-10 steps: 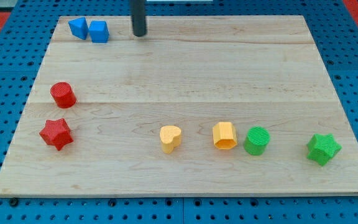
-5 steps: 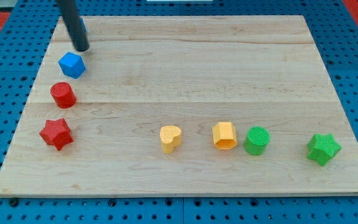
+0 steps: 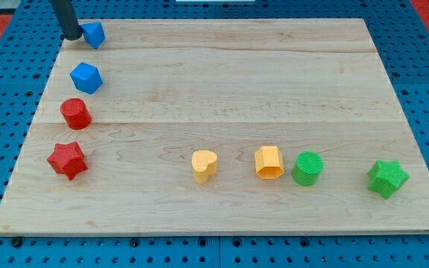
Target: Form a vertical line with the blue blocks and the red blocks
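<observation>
1. My tip point(image 3: 72, 35) sits at the top left corner of the wooden board point(image 3: 222, 89), at the board's left edge, with the dark rod rising out of the view's top.
2. The rod ends in a plain tip with no fingers, so nothing opens, closes or grips.
3. An upper blue block point(image 3: 93, 33), angular in shape, lies just to the right of my tip; the two look to be touching or very nearly so, and I cannot tell which.
4. A second blue block point(image 3: 86, 77), faceted like a polyhedron, lies below the first, apart from it and well clear of my tip.
5. A red cylinder point(image 3: 75, 113) stands just below the second blue block, a small gap between them.
6. A red star block point(image 3: 67, 159) lies below the cylinder, slightly further toward the view's left.
7. These four blocks run down the board's left side in a rough column that leans a little, the upper blue block sitting furthest right and the red star furthest left.
8. Along the lower part of the board, well apart from my tip, lie a yellow heart-shaped block point(image 3: 204, 165), a yellow hexagonal block point(image 3: 269, 161), a green cylinder point(image 3: 307, 168) just beside it, and a green star block point(image 3: 387, 178) near the right edge.
</observation>
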`<state>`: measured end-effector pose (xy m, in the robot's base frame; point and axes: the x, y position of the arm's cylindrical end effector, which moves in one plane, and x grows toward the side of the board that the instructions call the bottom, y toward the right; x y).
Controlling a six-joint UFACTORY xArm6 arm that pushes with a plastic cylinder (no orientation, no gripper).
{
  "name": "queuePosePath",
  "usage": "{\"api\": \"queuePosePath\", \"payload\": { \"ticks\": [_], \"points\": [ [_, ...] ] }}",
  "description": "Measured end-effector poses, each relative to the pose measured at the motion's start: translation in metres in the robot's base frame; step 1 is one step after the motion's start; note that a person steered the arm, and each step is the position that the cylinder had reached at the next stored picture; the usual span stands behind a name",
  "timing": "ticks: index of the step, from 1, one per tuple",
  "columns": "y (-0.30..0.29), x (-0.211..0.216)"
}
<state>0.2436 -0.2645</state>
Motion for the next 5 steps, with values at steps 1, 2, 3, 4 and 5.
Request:
{"api": "queuePosePath", "payload": {
  "ticks": [1, 2, 3, 4, 5],
  "points": [
    [0.027, 0.016],
    [0.044, 0.031],
    [0.043, 0.033],
    [0.043, 0.033],
    [0.043, 0.033]
  ]
}}
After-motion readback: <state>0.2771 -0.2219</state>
